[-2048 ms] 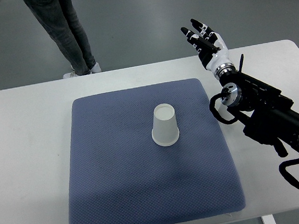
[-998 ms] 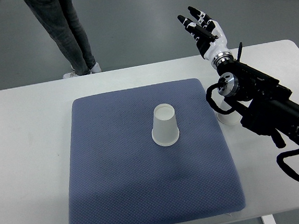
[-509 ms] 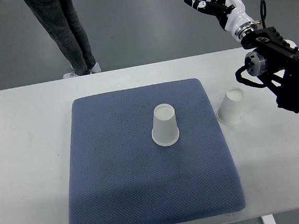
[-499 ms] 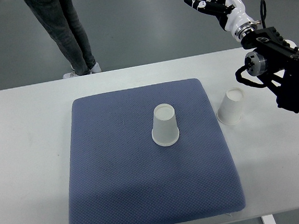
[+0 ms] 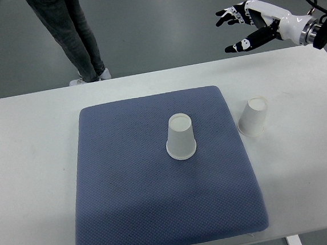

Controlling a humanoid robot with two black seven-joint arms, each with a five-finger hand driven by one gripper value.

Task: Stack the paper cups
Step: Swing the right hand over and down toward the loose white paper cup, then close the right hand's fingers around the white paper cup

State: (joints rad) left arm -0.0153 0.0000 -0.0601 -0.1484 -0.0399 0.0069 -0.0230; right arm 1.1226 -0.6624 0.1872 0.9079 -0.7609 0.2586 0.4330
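**Two upturned paper cups on a table, robot hand raised high above it**

A white table fills the lower part of the view; a square blue cushioned mat lies on it, reaching close to the near edge; near the middle of the mat stands a white paper cup, upside down, its wide rim on the fabric; to its right, off the mat and just beside the mat's right edge, a second paper cup stands upside down on the bare tabletop; the two cups are apart. At the upper right, the robot's right hand hangs high above the table, seen against the grey floor, its black-tipped fingers spread and holding nothing; at the upper left, a person's legs in dark jeans stand on the floor behind the table.
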